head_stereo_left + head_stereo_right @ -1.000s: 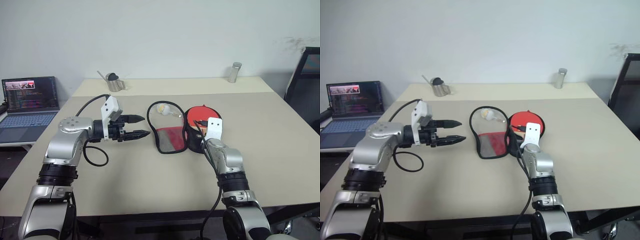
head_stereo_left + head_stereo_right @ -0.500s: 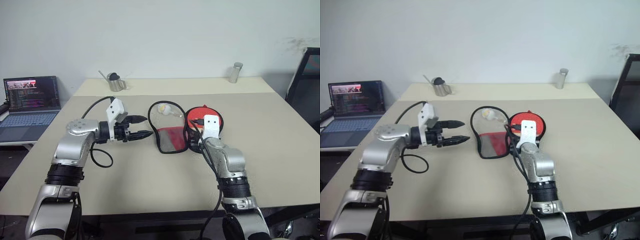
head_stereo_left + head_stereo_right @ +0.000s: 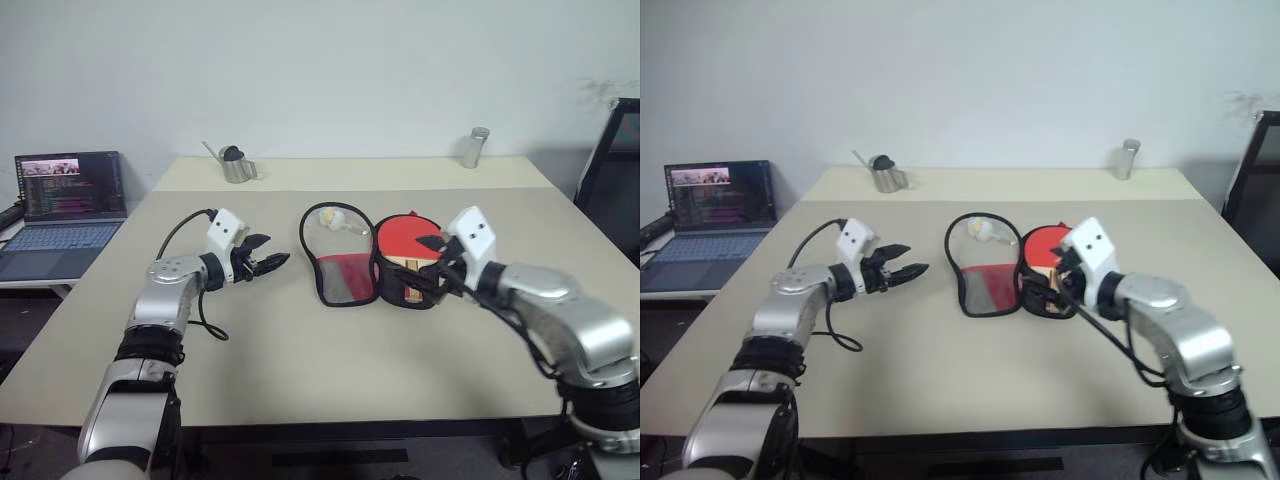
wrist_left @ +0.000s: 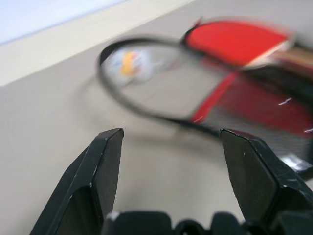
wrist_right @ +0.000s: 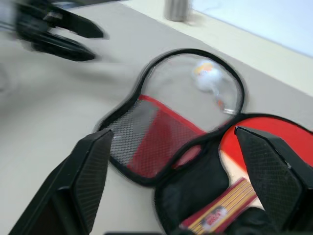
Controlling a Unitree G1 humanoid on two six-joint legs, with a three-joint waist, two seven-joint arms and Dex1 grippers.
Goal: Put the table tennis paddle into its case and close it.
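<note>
The case (image 3: 336, 262) lies open in the middle of the table. Its left flap has a clear window with a white ball behind it and a red mesh pocket. The table tennis paddle (image 3: 404, 237) lies in the black right half (image 5: 195, 188), red face away from me and striped handle (image 5: 222, 211) toward me. My right gripper (image 3: 432, 266) hovers open well above the table, to the right of the handle, pointing left, with nothing between its fingers (image 5: 93, 166). My left gripper (image 3: 264, 265) stands open and empty a short way left of the case, pointing at it.
An open laptop (image 3: 68, 200) sits on a side table at the left. A metal jug (image 3: 236, 166) and a metal cylinder (image 3: 472, 146) stand at the table's far edge. A black chair (image 3: 614, 160) is at the right.
My right gripper has let go of the paddle's handle, opened, risen and swung out to the right. My left arm has sunk toward the table, still open.
</note>
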